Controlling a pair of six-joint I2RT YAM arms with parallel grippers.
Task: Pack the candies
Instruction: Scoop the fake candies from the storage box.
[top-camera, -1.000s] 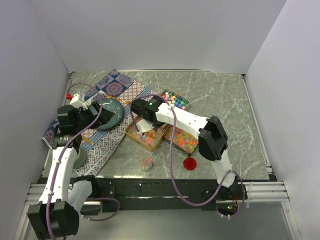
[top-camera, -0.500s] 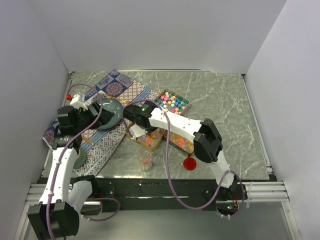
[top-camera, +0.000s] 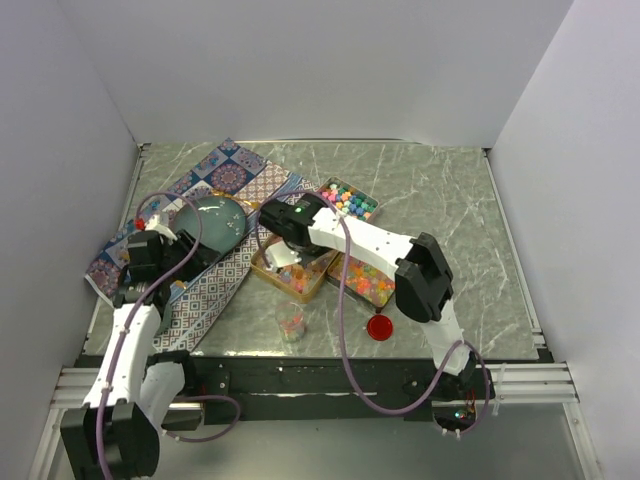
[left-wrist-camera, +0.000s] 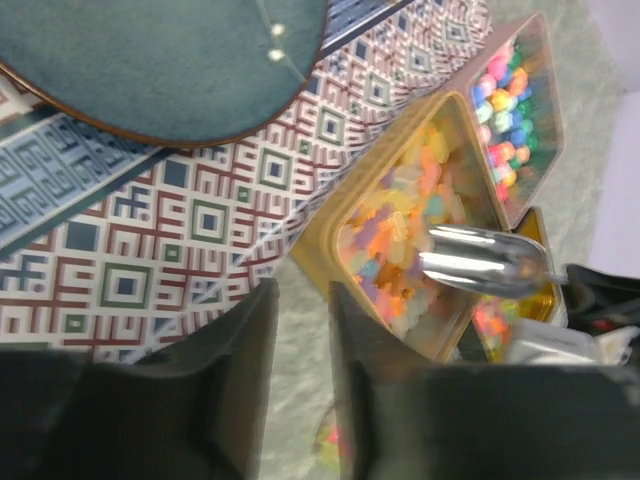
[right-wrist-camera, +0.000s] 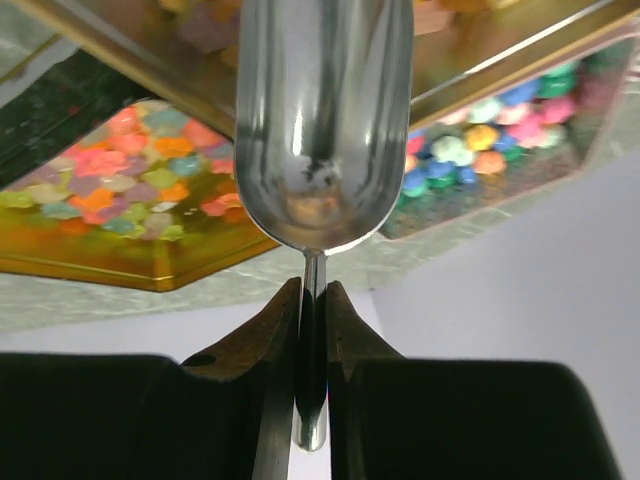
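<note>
the candies (left-wrist-camera: 400, 215) lie in three gold tins (left-wrist-camera: 322, 240) mid-table. at the left edge, the left pincer (left-wrist-camera: 300, 310) hangs over the patterned cloth (left-wrist-camera: 180, 230), its fingers slightly apart and holding nothing. a clear cup (top-camera: 292, 325) stands by the near edge. the right pincer (right-wrist-camera: 312, 300) is clamped on the scoop (right-wrist-camera: 325, 120) handle. the bowl runs straight out from its fingers, over the translucent candies, so the right arm is nearer.
</note>
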